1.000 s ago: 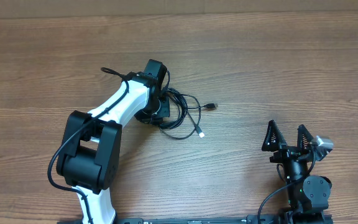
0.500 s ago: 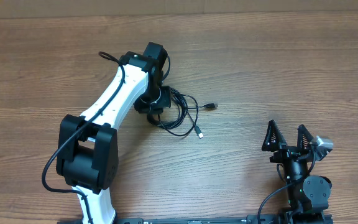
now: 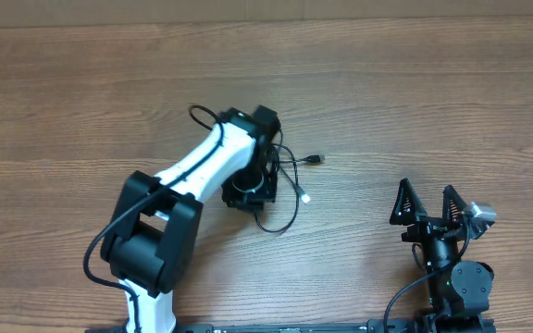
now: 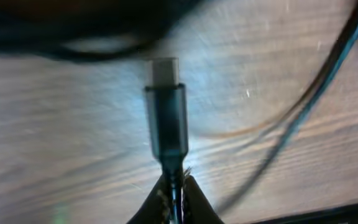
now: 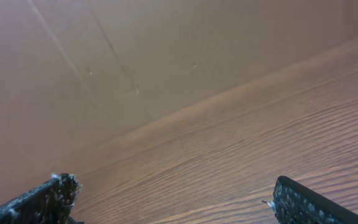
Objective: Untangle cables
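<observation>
Black tangle of cables (image 3: pixel 283 176) lying near bench (image 3: pixel 415 83) centre | one plug (image 4: pixel 165 118) points to 12 o'clock in the left wrist view | left tool (image 4: pixel 173 198) pinched closed on cables just behind that plug | right tool (image 3: pixel 427 205) at 4 o'clock of the tangle, spread wide, holding nothing

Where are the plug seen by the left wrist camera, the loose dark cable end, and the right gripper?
plug (image 4: pixel 165 118): left wrist view, middle of its dark housing.
loose dark cable end (image 3: pixel 315 159): overhead view, on the connector.
right gripper (image 3: pixel 426 192): overhead view, midway between its open fingertips.
</observation>
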You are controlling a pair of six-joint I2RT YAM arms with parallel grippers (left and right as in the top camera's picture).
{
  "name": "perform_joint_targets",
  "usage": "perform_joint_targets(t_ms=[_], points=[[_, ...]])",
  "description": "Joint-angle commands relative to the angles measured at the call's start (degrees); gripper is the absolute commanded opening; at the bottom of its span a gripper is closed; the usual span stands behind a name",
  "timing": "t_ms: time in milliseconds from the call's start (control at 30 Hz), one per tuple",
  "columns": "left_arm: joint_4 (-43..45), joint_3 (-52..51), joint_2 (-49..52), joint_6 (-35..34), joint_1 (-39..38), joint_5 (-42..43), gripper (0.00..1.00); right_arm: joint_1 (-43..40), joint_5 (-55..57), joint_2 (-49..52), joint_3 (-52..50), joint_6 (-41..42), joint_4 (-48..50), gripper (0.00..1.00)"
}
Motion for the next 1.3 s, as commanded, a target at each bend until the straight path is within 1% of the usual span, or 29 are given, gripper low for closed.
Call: perform_joint_targets(t_ms=[0,67,133,167,233,333,367,433,500,567,600,633,667,733,933,967,1000,1267], points=[[-0.37,-0.66,-0.28,-0.61,-2.25,2.38,0.10,-0.24,-0.04,-0.15,-0.52,0.20,0.22,1.00],[-0.33,-0.66,-0.28,0.26,-2.97,5.99,0.08,-0.24,-0.04,-0.15,-0.52,0.20,0.22,1.00],[0.00,-0.59,-0.28,2.47,-3.13,10.84,0.09,-0.24,-0.04,-0.15,-0.52,0.20,0.22,1.00],[0.04,-0.42,-0.28,4.02,-3.13,13.55,0.13,-0.24,-0.04,-0.15,-0.52,0.20,0.22,1.00],[-0.28,0.37,-0.28,6.08,-2.62,16.20,0.18,-0.24,-0.04,-0.15,-0.52,0.20,0.22,1.00],[-1.90,3.02,-0.28,6.36,-0.98,16.17,0.32,-0.24,-0.04,-0.15,-0.52,0.17,0.22,1.00],[-2.43,4.04,-0.28,6.36,-0.35,16.20,0.41,-0.24,-0.04,-0.15,-0.52,0.20,0.22,1.00],[-3.41,6.60,-0.28,6.82,1.14,16.15,0.57,-0.24,-0.04,-0.15,-0.52,0.20,0.22,1.00],[-3.43,7.80,-0.28,7.19,1.81,15.41,0.58,-0.24,-0.04,-0.15,-0.52,0.20,0.22,1.00],[-3.26,9.14,-0.28,7.10,2.58,12.15,0.58,-0.24,-0.04,-0.15,-0.52,0.17,0.22,1.00],[-2.86,9.68,-0.28,7.08,2.95,9.53,0.60,-0.24,-0.04,-0.15,-0.52,0.20,0.22,1.00],[-2.51,10.12,-0.28,6.82,3.34,6.93,0.70,-0.24,-0.04,-0.15,-0.52,0.20,0.22,1.00],[-2.45,10.75,-0.28,5.51,4.07,3.50,0.76,-0.24,-0.04,-0.15,-0.52,0.20,0.22,1.00],[-2.45,11.39,-0.28,4.42,5.31,0.87,0.77,-0.24,-0.04,-0.15,-0.52,0.20,0.22,1.00],[-0.20,12.98,-0.28,4.26,10.78,0.55,0.81,-0.24,-0.04,-0.15,-0.52,0.20,0.22,1.00],[0.87,12.98,-0.28,4.28,11.87,0.55,0.95,-0.24,-0.04,-0.15,-0.52,0.20,0.22,1.00],[1.75,12.98,-0.28,4.28,12.90,0.55,1.00,-0.24,-0.04,-0.15,-0.52,0.20,0.22,1.00],[2.45,12.96,-0.28,4.31,17.66,0.52,1.00,-0.24,-0.04,-0.15,-0.52,0.20,0.22,1.00]])
